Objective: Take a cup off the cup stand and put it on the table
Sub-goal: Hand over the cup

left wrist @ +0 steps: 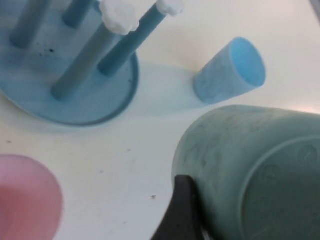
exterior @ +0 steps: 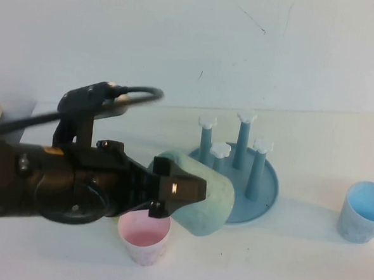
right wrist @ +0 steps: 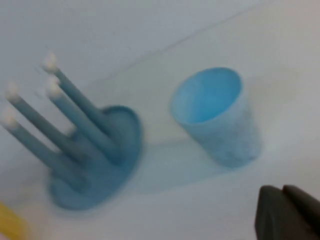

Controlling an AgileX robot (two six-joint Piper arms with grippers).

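Note:
My left gripper [exterior: 174, 190] is shut on the pale mint-green cup [exterior: 202, 198]. It holds the cup tilted on its side, clear of the pegs, just left of the cup stand [exterior: 264, 197] and above the table [exterior: 281, 260]. In the left wrist view the cup [left wrist: 250, 170] fills the near corner, with one dark finger [left wrist: 181, 212] against its side. All four white-capped pegs [exterior: 243, 140] of the stand are bare. My right gripper [right wrist: 289, 212] shows only in the right wrist view, shut and empty, low over the table near the light blue cup.
A pink cup [exterior: 144, 237] stands upright on the table right below my left gripper. A light blue cup [exterior: 362, 212] stands upright to the right of the stand. A bit of yellow [right wrist: 10, 227] shows in the near left corner of the right wrist view.

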